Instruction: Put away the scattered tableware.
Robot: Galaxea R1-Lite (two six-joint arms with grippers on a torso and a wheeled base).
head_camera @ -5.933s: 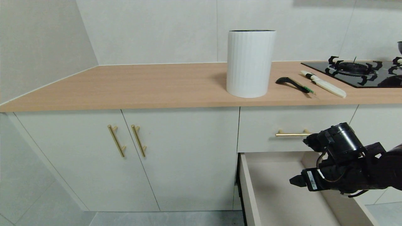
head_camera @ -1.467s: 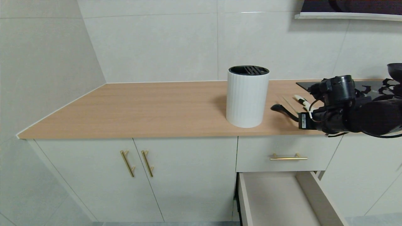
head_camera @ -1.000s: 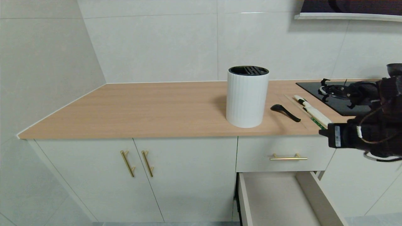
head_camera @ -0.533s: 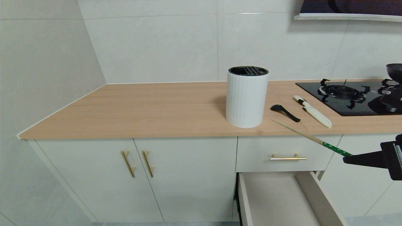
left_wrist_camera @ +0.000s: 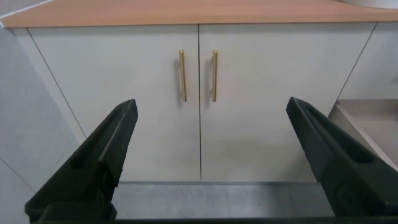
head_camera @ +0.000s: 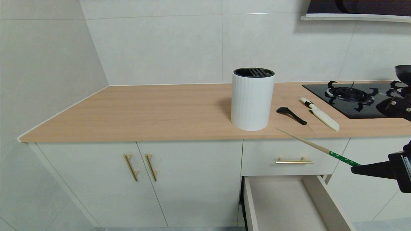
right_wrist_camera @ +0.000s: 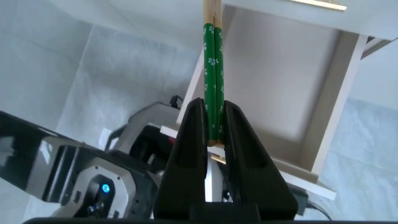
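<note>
Right pincer (head_camera: 355,167) is clamped on the green ends of the chopsticks (head_camera: 308,144), held off the worktop's (head_camera: 160,109) front edge above the open drawer (head_camera: 282,202). Left pincer (left_wrist_camera: 211,109), spread wide and holding nothing, faces the cabinet doors (left_wrist_camera: 261,124). Spoon (head_camera: 290,115) and knife (head_camera: 319,114) lie near the front edge, right of the holder (head_camera: 252,98).

Free passage above the open drawer (head_camera: 282,205) — gold handle (head_camera: 294,162) overhead
</note>
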